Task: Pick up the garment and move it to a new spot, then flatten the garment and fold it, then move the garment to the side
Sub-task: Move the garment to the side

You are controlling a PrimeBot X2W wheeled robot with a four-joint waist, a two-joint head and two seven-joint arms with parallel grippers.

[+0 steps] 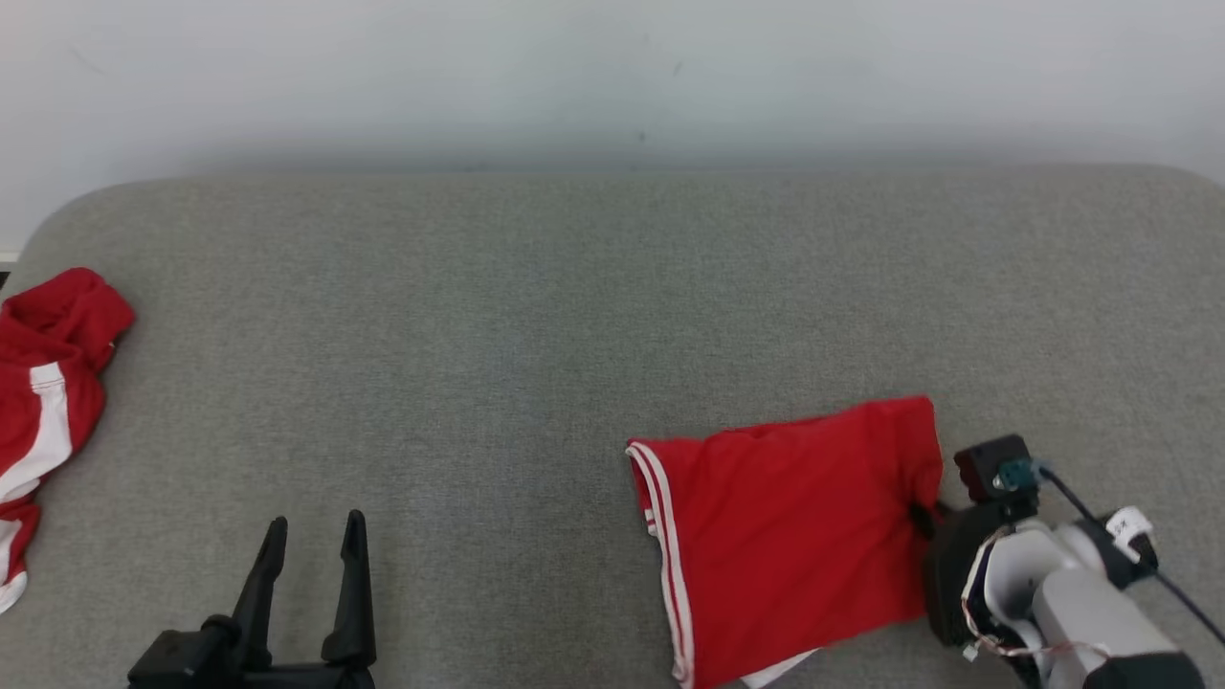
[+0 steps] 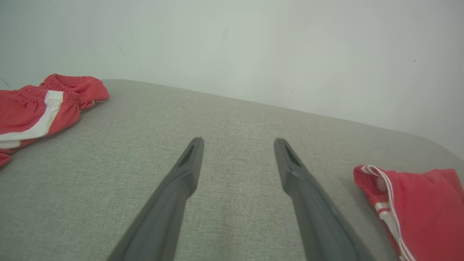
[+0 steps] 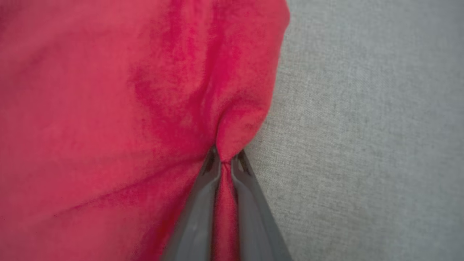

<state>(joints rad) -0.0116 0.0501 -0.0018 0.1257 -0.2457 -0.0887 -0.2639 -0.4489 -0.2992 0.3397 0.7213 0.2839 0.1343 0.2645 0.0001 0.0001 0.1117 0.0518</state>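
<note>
right wrist view | right hand clenched on garment edge | left hand released

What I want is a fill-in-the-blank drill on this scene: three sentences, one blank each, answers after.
1. The right gripper is shut on a pinch of the held garment, whose cloth is ____ with white stripes.
2. The left gripper has its jaws ____.
3. A second garment lies crumpled at the robot's far ____ on the grey surface.
Missing words: red; open; left.
</note>
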